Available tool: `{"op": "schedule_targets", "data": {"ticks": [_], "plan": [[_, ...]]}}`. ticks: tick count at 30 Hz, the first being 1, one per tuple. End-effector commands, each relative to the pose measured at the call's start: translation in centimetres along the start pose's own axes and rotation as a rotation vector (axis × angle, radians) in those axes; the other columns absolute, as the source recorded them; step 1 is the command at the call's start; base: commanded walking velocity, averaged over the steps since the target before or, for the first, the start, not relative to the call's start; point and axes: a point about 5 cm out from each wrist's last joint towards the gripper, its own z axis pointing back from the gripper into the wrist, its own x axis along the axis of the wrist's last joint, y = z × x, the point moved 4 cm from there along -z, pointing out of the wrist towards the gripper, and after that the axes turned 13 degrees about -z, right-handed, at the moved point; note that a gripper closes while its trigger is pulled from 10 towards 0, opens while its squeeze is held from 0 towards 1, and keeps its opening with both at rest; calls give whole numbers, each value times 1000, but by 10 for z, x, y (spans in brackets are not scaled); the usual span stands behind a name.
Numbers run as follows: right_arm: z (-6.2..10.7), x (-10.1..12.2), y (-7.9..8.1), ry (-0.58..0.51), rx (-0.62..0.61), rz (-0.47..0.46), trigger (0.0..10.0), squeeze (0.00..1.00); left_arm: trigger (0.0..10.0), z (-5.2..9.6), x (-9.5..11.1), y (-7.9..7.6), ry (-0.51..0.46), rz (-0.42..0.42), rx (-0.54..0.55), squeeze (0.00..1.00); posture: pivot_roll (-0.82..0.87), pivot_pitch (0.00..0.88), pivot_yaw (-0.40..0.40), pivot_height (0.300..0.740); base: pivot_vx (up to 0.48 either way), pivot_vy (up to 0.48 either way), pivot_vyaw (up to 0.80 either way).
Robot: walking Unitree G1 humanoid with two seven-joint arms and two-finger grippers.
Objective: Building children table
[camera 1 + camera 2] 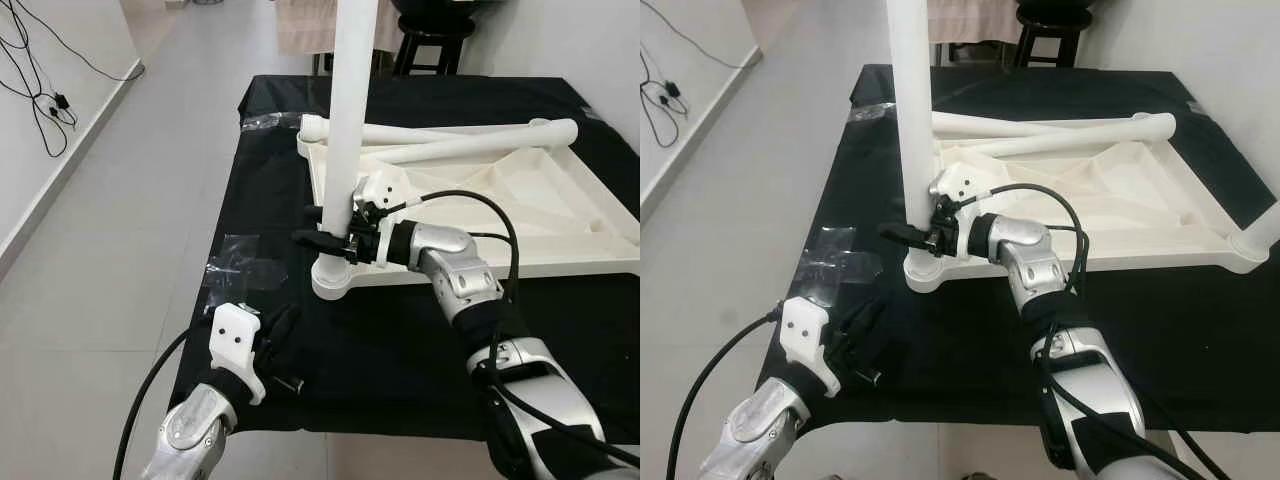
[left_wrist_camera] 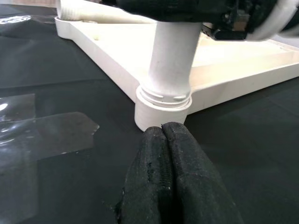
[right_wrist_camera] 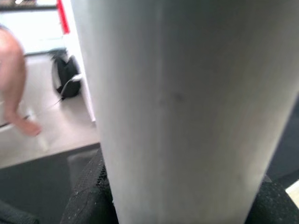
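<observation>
Right tool (image 1: pixel 325 238) reaches forward, clamping upright table leg (image 1: pixel 348 120).

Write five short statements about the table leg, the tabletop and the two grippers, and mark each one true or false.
1. The right gripper is closed around the upright white leg. True.
2. The upright leg stands in the near left corner socket of the upside-down white tabletop. True.
3. The left gripper is holding a second leg. False: its fingers are shut on nothing, resting low over the black cloth near the socket.
4. Two more white legs lie across the far part of the tabletop. True.
5. The tabletop lies on a bare wooden floor. False: it lies on the black cloth.
</observation>
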Motion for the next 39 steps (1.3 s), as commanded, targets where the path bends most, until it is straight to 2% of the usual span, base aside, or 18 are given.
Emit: {"op": "schedule_targets", "data": {"ticks": [1,3,4,5,6,8,11,16,17,18,19,21,23,24,26,27,38,39], "plan": [[2,-15,1,22,-34,-28,0,0,10000,2,-3,-2,12,8,3,0,58,121,-31,740,0,0,0],[3,-24,3,25,-101,-44,0,0,10000,2,-3,-2,12,8,3,0,50,130,-35,740,0,0,0],[3,-42,2,30,-274,-88,0,0,10000,3,-3,-1,12,7,4,0,44,134,-30,740,0,0,0],[3,-42,2,30,-274,-88,0,0,10000,3,-3,-1,12,7,4,0,44,134,-30,740,0,0,0],[12,-68,-1,27,-549,-191,0,0,10000,4,-2,0,12,6,5,0,38,137,-25,740,0,0,0],[19,-98,17,59,-734,-278,0,0,10000,4,-2,1,13,7,5,0,42,140,-18,740,0,0,0],[9,-92,28,41,-692,-236,0,0,10000,4,-3,2,14,7,3,0,34,136,-13,740,0,0,0],[-4,-83,25,47,-637,-192,0,0,10000,3,-4,2,14,7,0,0,50,130,-22,740,0,0,0],[-5,-81,22,51,-629,-180,10000,0,10000,3,-3,2,14,5,3,0,54,128,-21,740,0,0,0],[-5,-81,22,51,-629,-180,10000,0,10000,3,-3,2,14,5,3,0,54,128,-21,740,0,0,0],[-7,-74,22,39,-589,-178,10000,941,10000,3,-3,2,14,2,6,0,57,127,-21,740,0,0,0],[-12,-62,27,31,-501,-163,10000,1000,10000,3,-4,2,15,-1,9,0,64,125,-24,740,0,0,0],[-15,-52,28,22,-394,-142,10000,961,10000,2,-4,1,14,0,9,0,65,119,-26,740,0,0,0],[-14,-46,26,13,-355,-135,10000,827,10000,2,-4,1,14,1,8,0,65,119,-26,740,0,0,0],[-13,-42,23,7,-323,-121,10000,827,10000,1,-4,0,14,3,8,0,63,114,-29,740,0,0,0],[-12,-37,19,11,-282,-88,10000,0,10000,1,-4,0,13,4,7,0,64,112,-31,740,0,0,0],[-3,-28,6,49,-64,-92,10000,0,10000,-1,-4,-3,10,7,8,0,75,102,-38,740,0,0,0],[-1,-28,-3,64,-54,-92,1647,0,10000,-1,-4,-3,9,7,9,0,74,102,-35,740,0,0,0]]}}
